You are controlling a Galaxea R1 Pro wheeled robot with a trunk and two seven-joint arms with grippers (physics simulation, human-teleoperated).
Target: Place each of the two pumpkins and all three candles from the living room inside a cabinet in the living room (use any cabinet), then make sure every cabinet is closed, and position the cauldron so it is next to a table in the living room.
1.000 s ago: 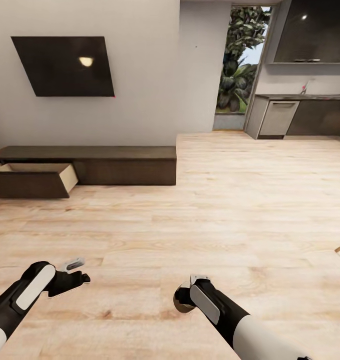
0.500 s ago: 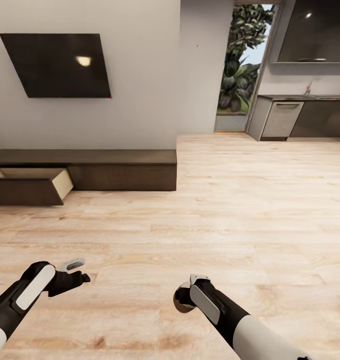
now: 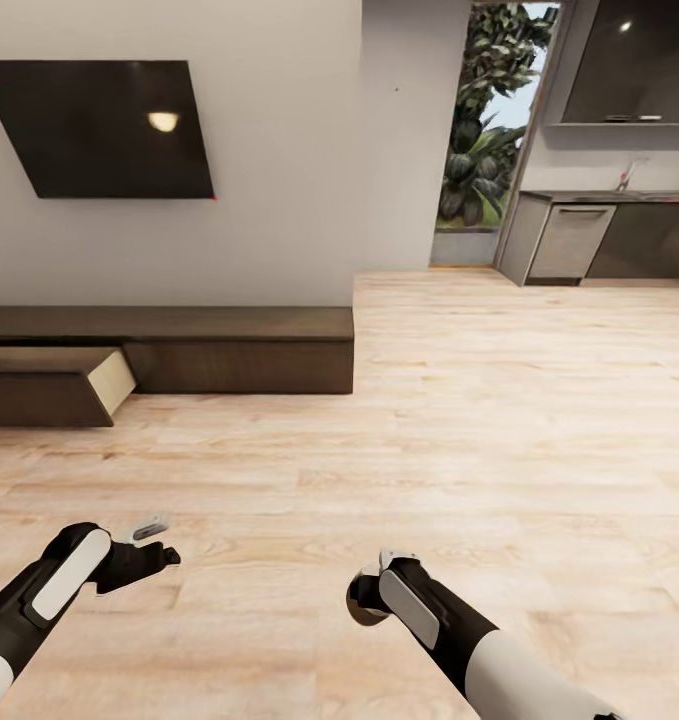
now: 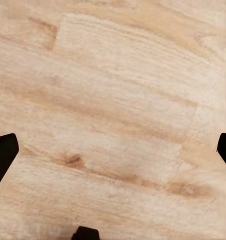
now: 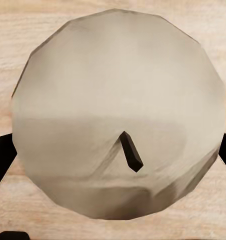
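Over plank floor (image 3: 499, 420) | cabinet (image 3: 179, 345) drawer open | left hand (image 3: 149, 545) spread | right hand (image 3: 364, 600) gripping candle (image 5: 118, 120)

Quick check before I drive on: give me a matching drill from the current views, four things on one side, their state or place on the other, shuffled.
Things:
1. candle
2. left hand
3. cabinet drawer
4. black wall panel

State or place:
A. pulled open, tan inside showing
B. open, nothing between its fingers, over bare floor
C. held in the right hand, dark wick on top
D. on the wall above the cabinet

Pairs: 1-C, 2-B, 3-A, 4-D
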